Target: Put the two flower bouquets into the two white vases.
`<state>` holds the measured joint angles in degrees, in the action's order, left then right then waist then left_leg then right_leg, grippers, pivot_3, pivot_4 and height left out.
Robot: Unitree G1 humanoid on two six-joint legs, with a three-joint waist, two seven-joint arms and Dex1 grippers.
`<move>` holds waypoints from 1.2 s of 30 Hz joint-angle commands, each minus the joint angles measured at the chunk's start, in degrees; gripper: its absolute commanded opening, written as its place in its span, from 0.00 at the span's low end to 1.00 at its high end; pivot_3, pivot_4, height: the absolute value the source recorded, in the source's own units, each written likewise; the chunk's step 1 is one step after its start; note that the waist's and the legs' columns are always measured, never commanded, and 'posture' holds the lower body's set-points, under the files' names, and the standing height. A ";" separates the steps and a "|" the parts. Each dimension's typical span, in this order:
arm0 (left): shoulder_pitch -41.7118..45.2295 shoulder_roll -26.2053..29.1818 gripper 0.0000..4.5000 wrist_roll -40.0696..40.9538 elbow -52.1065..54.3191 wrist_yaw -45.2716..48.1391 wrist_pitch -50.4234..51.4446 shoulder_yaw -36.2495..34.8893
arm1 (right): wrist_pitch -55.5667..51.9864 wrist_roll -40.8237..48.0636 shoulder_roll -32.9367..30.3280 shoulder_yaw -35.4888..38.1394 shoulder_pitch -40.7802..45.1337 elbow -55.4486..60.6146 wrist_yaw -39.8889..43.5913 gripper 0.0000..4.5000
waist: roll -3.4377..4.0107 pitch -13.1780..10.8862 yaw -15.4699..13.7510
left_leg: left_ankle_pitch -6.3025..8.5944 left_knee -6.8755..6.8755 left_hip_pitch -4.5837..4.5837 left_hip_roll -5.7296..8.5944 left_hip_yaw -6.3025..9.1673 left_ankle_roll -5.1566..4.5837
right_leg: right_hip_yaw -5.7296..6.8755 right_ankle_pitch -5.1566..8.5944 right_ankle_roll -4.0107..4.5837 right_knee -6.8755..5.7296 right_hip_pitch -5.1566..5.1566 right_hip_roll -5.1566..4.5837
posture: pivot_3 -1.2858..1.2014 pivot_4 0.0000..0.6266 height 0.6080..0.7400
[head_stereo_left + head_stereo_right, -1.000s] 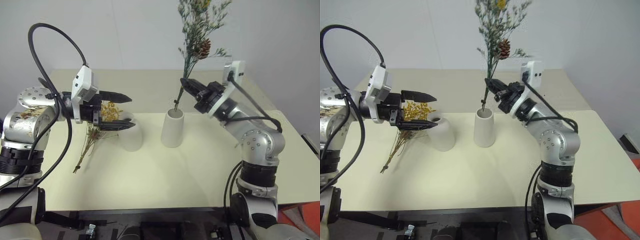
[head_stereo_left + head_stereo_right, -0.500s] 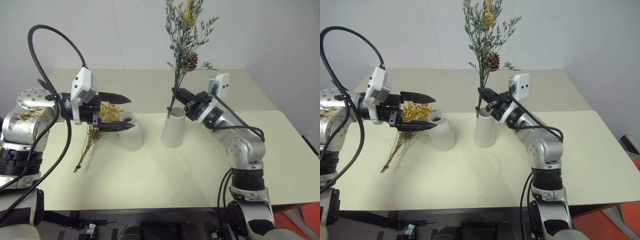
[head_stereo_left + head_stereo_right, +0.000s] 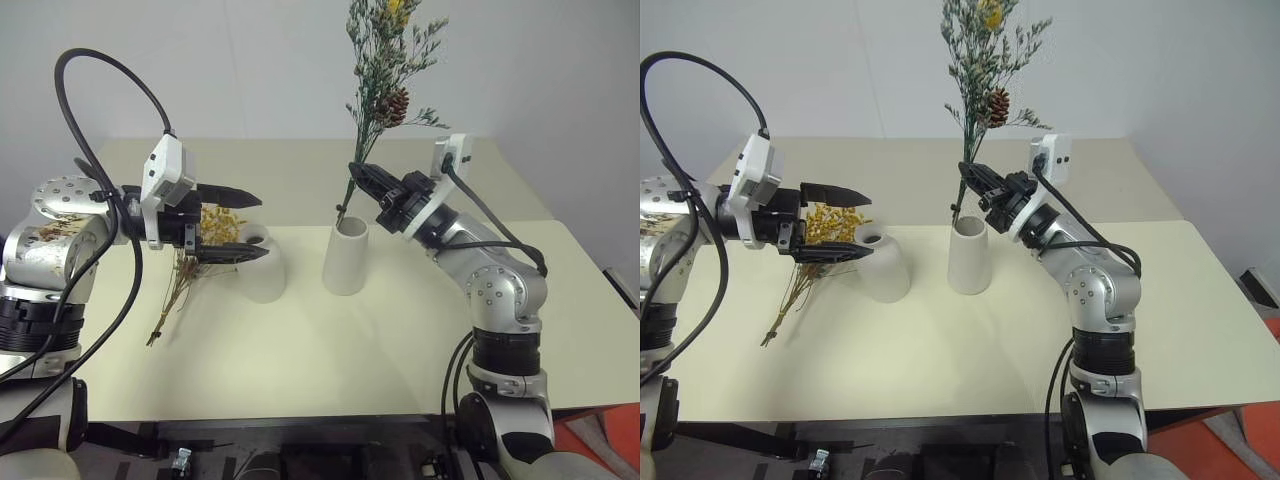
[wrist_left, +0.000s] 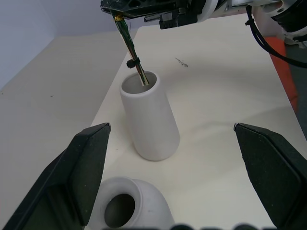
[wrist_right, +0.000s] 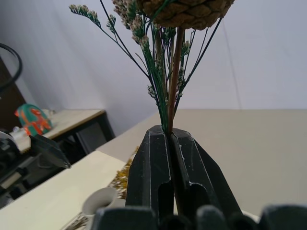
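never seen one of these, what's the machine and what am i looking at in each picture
It is a two-armed humanoid robot at a pale table. Two pictures come from cameras in its head, looking down over its arms; the other two come from a camera on each wrist. Its right hand is shut on the stems of a grey-green bouquet with a pinecone, their tips just inside the cylinder vase. Its left hand is open and empty beside the rounded vase. A yellow bouquet lies on the table.

Grey-green bouquet [image 3: 385, 60] top cut by frame edge; stem ends visible just inside cylinder vase's mouth.
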<state>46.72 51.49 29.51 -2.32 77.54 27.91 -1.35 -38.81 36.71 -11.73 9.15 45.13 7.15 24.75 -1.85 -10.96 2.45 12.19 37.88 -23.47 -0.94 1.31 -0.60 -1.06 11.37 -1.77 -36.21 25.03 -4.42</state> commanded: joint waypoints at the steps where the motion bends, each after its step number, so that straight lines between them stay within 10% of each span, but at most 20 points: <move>1: 3.05 -0.62 1.00 1.67 -0.61 -0.50 1.26 -2.03 | 3.91 -1.16 -0.11 0.32 1.68 -1.08 0.11 0.00 | 0.00 0.00 0.00 | 0.00 0.00 0.00 0.00 0.00 0.00 | 0.00 0.00 0.00 0.00 0.00 0.00 | 0.52 0.24 1.00; 33: 22.27 -8.63 1.00 -7.23 -13.29 -1.89 17.85 11.53 | 13.33 -10.80 -0.96 -5.95 -2.85 -5.04 4.53 0.00 | 0.00 0.00 0.11 | 0.00 0.00 -0.01 0.02 0.02 0.00 | -0.04 0.00 0.00 -0.05 0.04 0.03 | 0.52 0.24 1.00; 36: 22.25 -8.61 1.00 -7.33 -12.96 -1.76 18.07 11.32 | 14.18 -11.98 -1.07 -6.75 -3.47 -4.93 4.69 0.18 | 0.00 0.00 0.10 | 0.00 0.00 -0.04 0.03 0.01 0.00 | -0.05 0.00 0.00 -0.03 0.05 0.02 | 0.52 0.24 1.00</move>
<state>67.24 42.61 22.31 -16.31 75.43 45.82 10.80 -26.93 25.04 -12.42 2.18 41.23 -0.11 29.02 -1.85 -10.96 2.55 12.19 37.88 -23.50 -0.90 1.32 -0.60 -1.11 11.36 -1.77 -36.24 25.08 -4.41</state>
